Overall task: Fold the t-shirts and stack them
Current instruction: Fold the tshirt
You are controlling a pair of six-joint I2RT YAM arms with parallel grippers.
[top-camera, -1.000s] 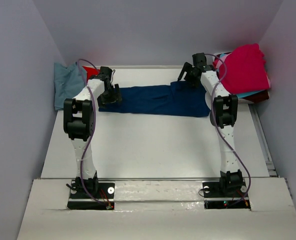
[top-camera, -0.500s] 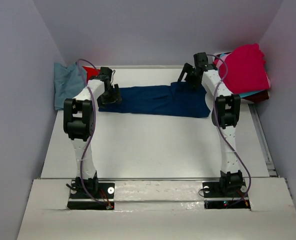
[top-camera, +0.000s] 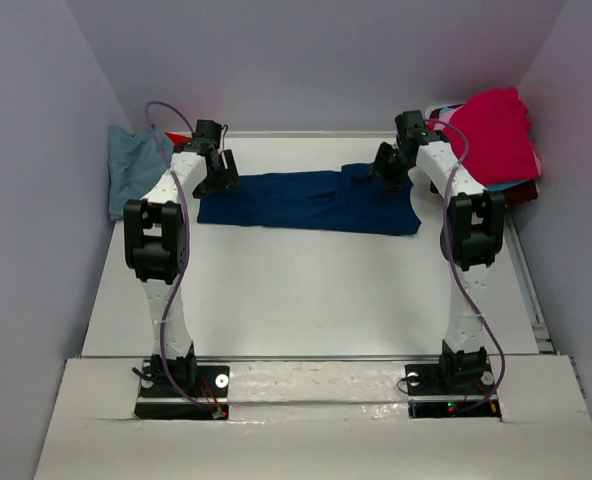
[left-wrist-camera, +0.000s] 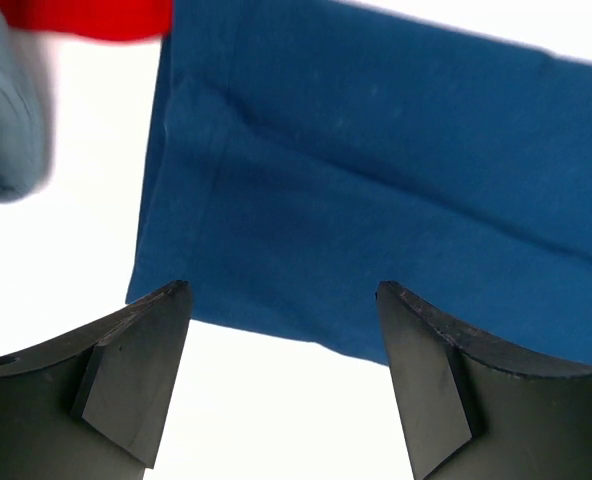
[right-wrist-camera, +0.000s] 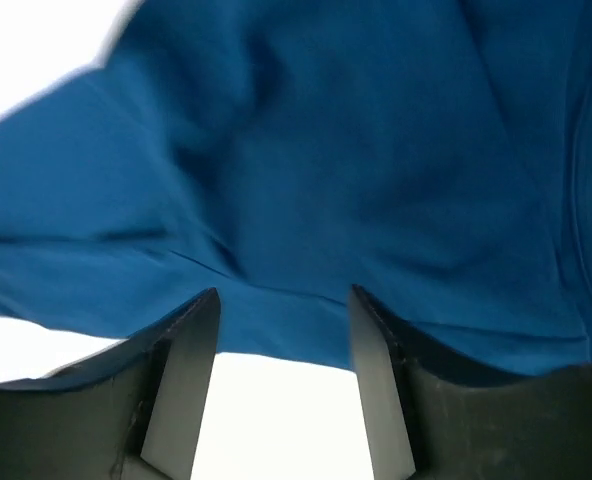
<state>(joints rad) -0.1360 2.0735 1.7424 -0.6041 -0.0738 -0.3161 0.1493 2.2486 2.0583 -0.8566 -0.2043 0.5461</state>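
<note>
White table [top-camera: 306,290], seemingly folded navy t-shirt [top-camera: 306,200]

Bare counter [top-camera: 306,290] lies free behind both tools, toward the arm bases. Ahead of the left tool [left-wrist-camera: 283,292] the navy t-shirt [left-wrist-camera: 376,180] covers the surface. To that tool's left, the blue-grey t-shirt [left-wrist-camera: 6,110] and red t-shirt [left-wrist-camera: 86,15] crowd the space. Just right of the right tool [right-wrist-camera: 284,293], the heaped magenta t-shirt [top-camera: 491,135] blocks passage.
</note>
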